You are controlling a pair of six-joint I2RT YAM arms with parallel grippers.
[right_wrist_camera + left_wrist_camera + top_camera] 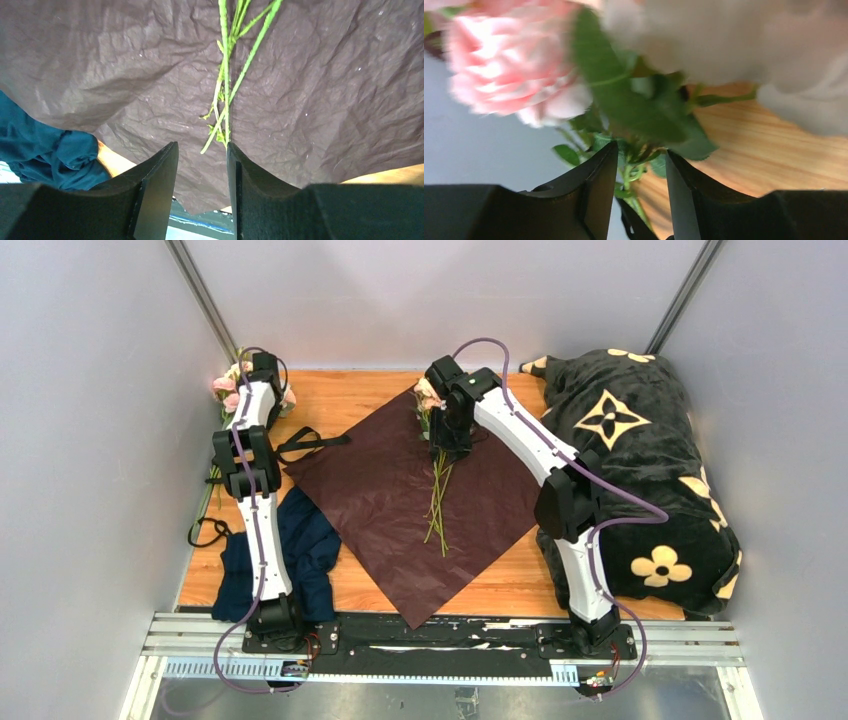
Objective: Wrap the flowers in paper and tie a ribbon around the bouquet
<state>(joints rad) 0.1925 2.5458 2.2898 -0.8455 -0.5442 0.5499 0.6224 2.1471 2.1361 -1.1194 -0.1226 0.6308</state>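
I find the right gripper (200,145) over the paper (390,510), jaws moderately apart and empty, with green stems (226,75) lying on the paper. Beyond the paper's left corner, the left gripper (641,148) stands half-spread around the flowers (509,65), not clamped. The ribbon (325,441) lies just left of the paper.
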